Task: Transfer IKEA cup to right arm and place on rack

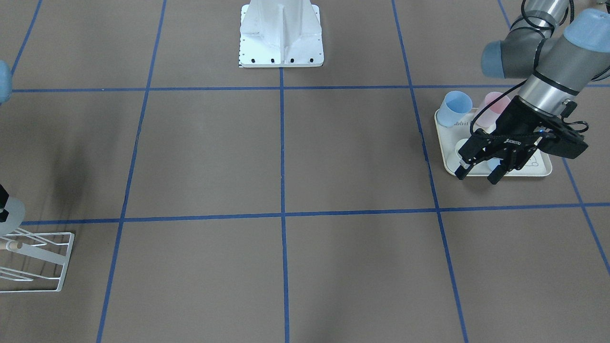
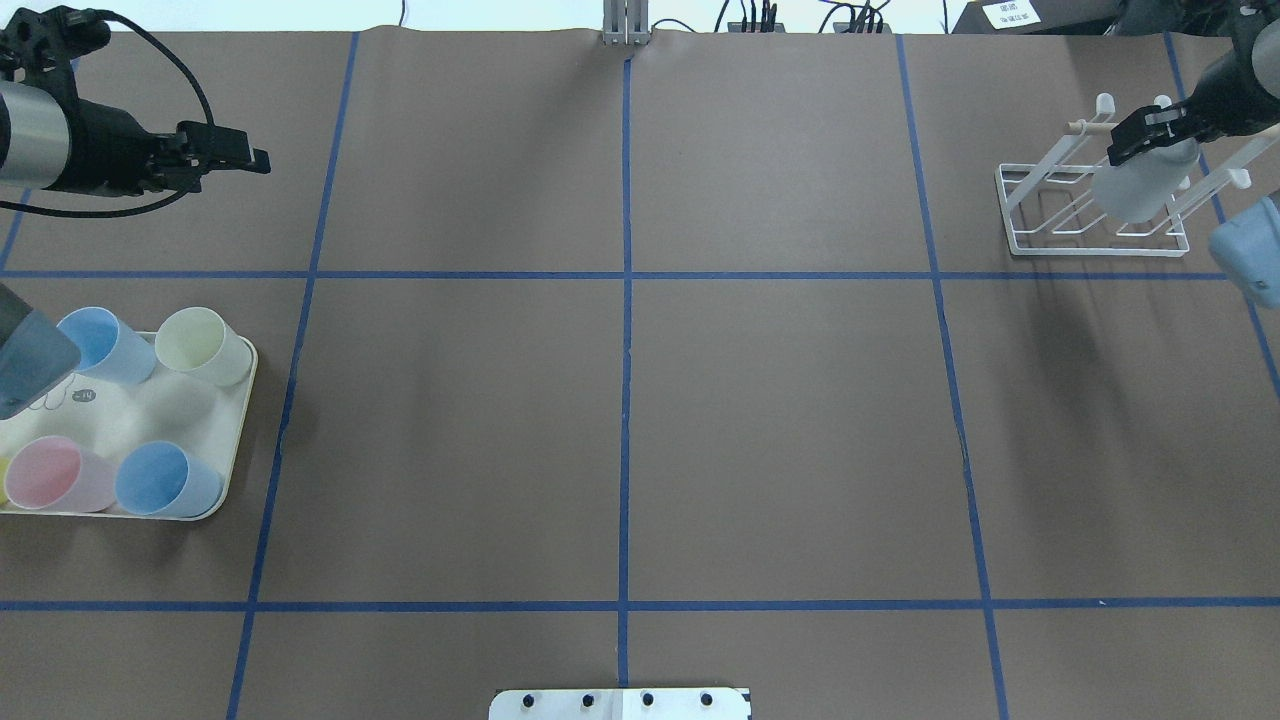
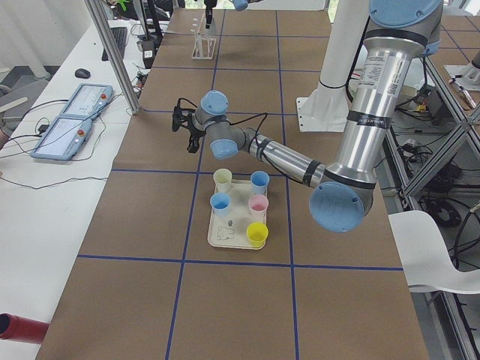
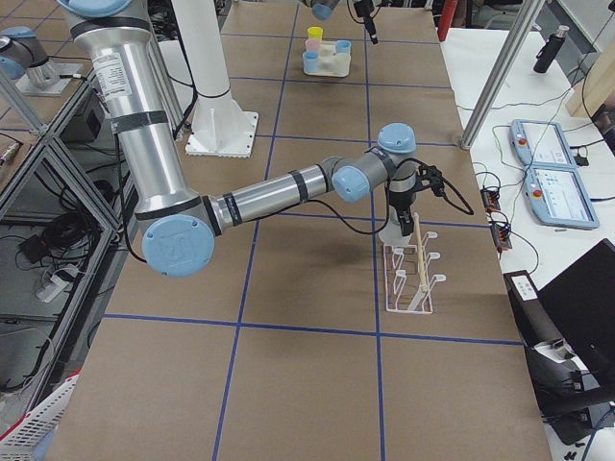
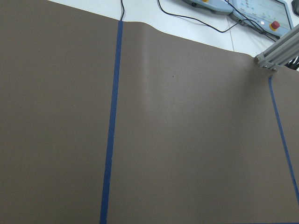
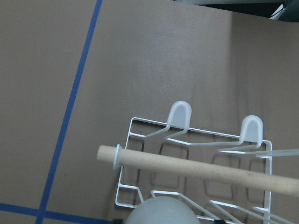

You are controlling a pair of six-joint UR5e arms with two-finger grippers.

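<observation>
Where the overhead view begins at its left, the left gripper (image 1: 477, 176) hangs above the table (image 2: 780, 420), its two fingers spread wide with nothing between them. It lies beyond the far edge of the cream tray (image 2: 243, 420), as the left side view confirms. On the tray stand a light blue cup (image 2: 100, 345) and a pale cream cup (image 2: 205, 345) in the far row. A pink cup (image 2: 60, 475) and a second blue cup (image 2: 165, 480) stand in the near row, and a yellow cup (image 3: 257, 233) is at the tray's end. The middle of the table shows only blue tape lines (image 2: 626, 400). At the right, the white wire rack (image 2: 1090, 245) stands on the table. The right gripper (image 2: 1150, 132) is opening at the upper end of the translucent grey-white IKEA cup (image 2: 1135, 190), which hangs over the rack's slanted rods beside the wooden peg (image 6: 187, 168). Whether the cup touches a rod cannot be told from these views.
</observation>
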